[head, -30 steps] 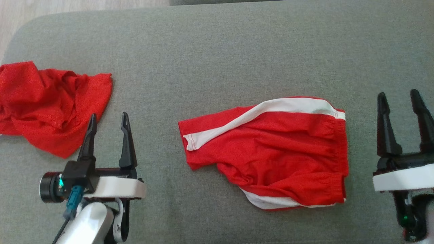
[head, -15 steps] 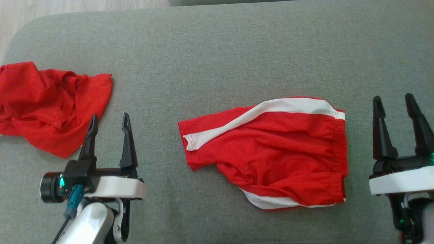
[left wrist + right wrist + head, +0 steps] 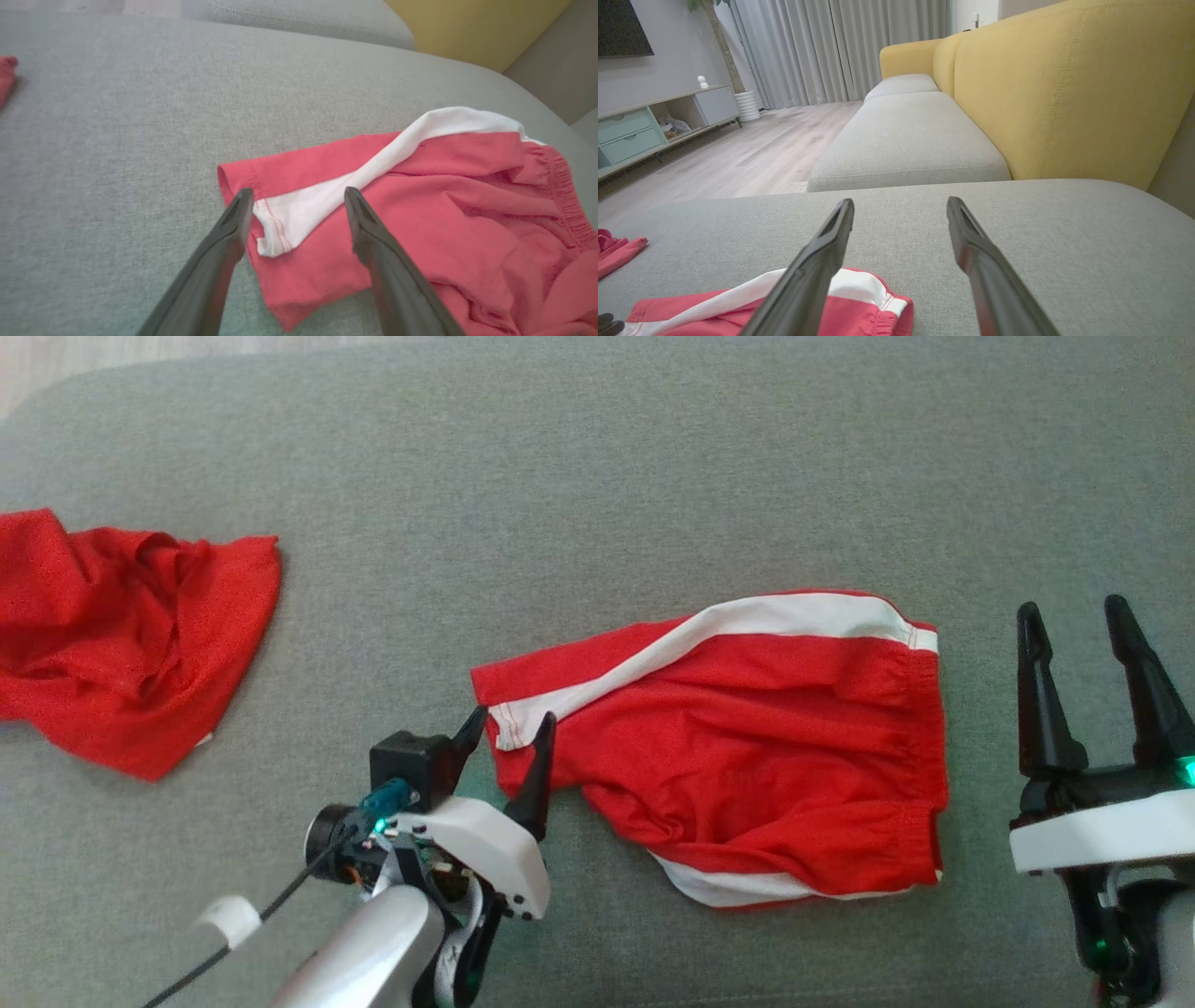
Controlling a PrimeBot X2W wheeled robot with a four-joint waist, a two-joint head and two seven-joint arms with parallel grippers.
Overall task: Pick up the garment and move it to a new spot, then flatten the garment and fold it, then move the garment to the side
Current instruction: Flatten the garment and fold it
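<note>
The shorts (image 3: 747, 747) are laid left to right. Their leg hem (image 3: 484, 683) is straddled by the spread left gripper (image 3: 514, 733). The right gripper (image 3: 1071, 616), also spread, is stationed beside the waistband (image 3: 926, 728).

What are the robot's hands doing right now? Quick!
Left hand: open, holding nothing, poised at the red shorts leg hem.
Right hand: open, holding nothing, off to the side of the waistband end.
</note>
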